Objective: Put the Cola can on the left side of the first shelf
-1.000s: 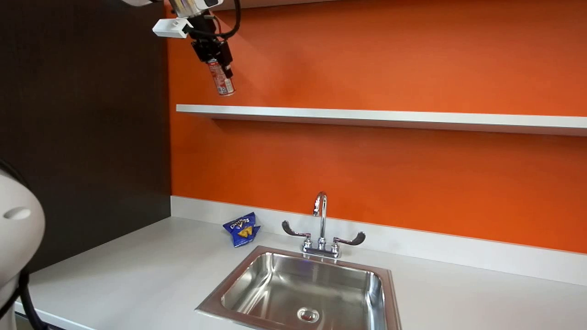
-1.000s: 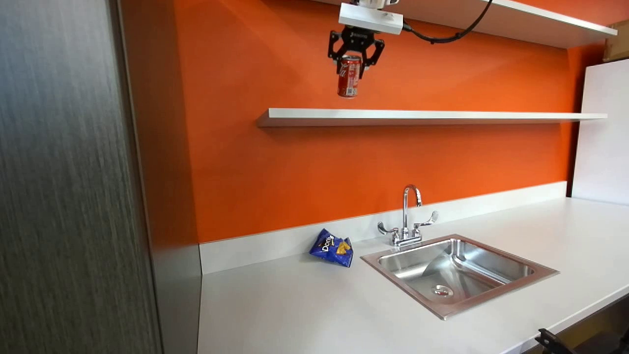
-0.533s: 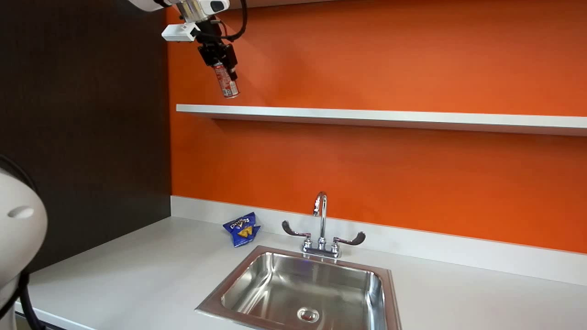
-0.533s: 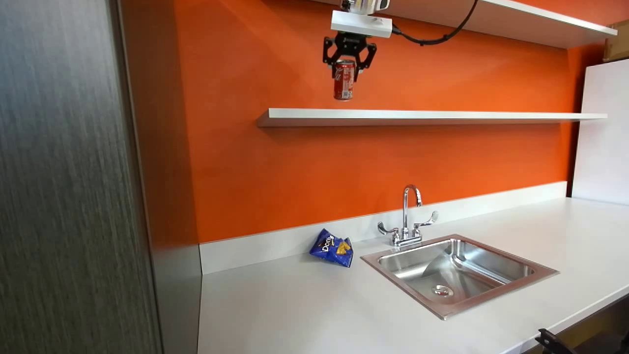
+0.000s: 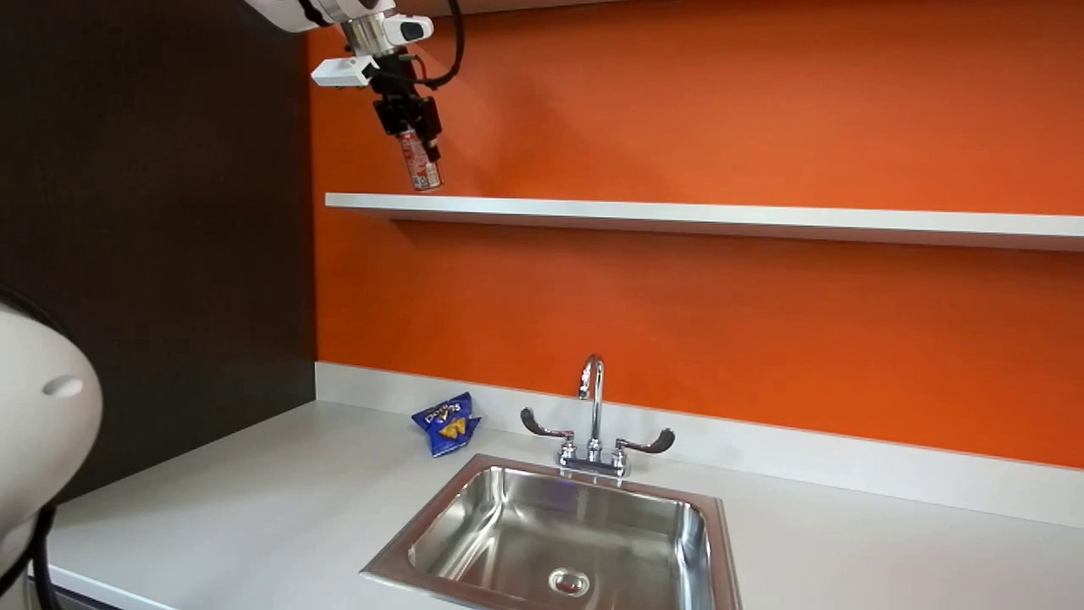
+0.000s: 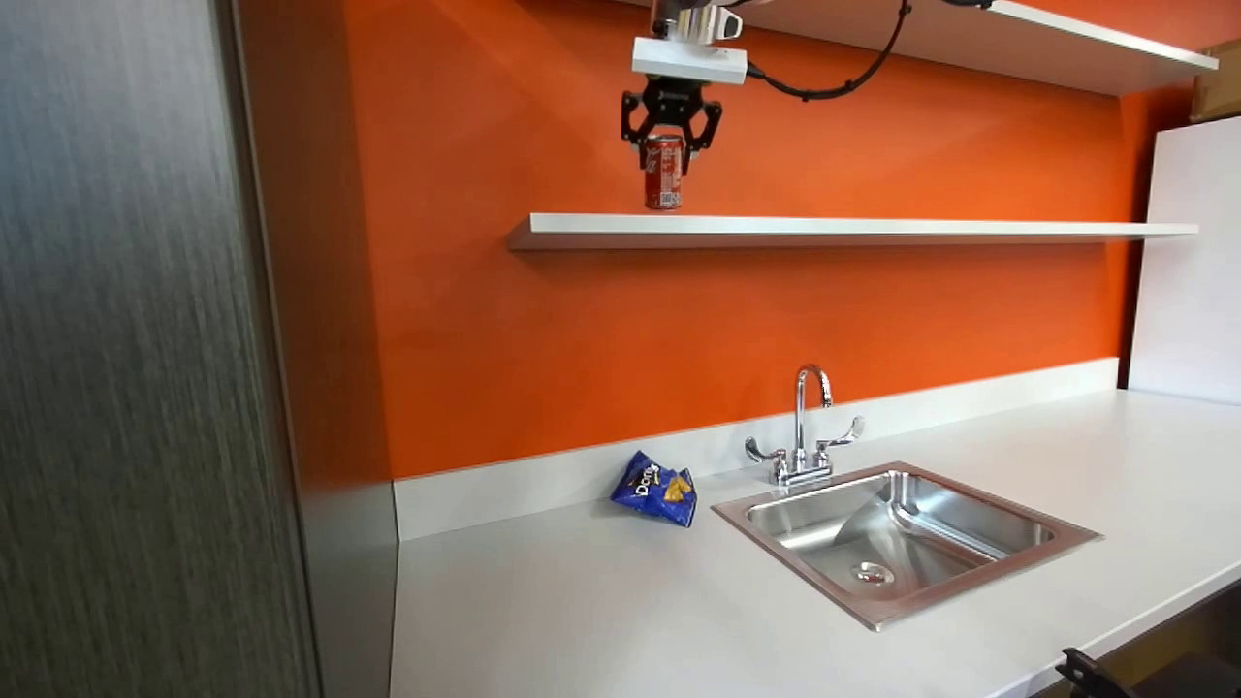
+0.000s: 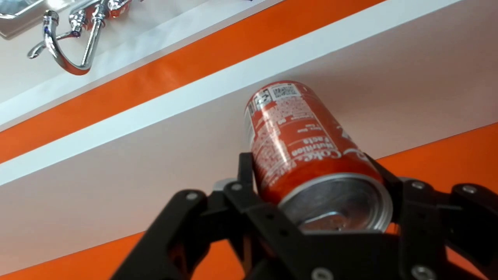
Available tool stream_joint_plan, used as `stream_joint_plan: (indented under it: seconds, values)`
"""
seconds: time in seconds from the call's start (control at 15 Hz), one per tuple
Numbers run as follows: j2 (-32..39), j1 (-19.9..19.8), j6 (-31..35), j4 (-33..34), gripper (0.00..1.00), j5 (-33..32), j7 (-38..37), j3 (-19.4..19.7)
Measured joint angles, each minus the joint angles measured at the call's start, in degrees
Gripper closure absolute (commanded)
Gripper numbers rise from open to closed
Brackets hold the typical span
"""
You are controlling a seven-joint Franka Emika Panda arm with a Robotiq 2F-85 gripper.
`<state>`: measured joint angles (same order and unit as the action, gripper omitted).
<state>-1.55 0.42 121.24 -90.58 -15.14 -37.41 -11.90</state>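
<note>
The Cola can (image 5: 421, 169) is red with pale lettering and a silvery top. My gripper (image 6: 665, 169) is shut on it, one finger on each side near its top, in both exterior views. The wrist view shows the can (image 7: 299, 132) between the fingers (image 7: 311, 165), its far end over the shelf surface. The first shelf (image 5: 703, 213) is long, thin and white on the orange wall. The can is just above its left part (image 6: 853, 227), tilted in an exterior view. I cannot tell whether its bottom touches the shelf.
A dark panel (image 5: 161, 220) stands left of the shelf. Another shelf (image 6: 1047, 39) is higher up, near the arm. Below are a steel sink (image 6: 873, 616), a tap (image 5: 595, 398) and a blue snack packet (image 6: 657, 489) on the white counter (image 5: 254, 500).
My gripper has come down with the can, closer to the first shelf. It has moved left in an exterior view and slightly right in an exterior view. The grip has not changed.
</note>
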Motion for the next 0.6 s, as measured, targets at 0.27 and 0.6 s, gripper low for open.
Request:
stream_joint_plan:
  seconds: [0.27,0.6]
  values:
    - [3.13,1.62,-0.98,4.19,0.6,0.0,-0.01,2.14]
    - [6.18,3.36,-1.48,7.92,0.6,0.0,-0.05,4.22]
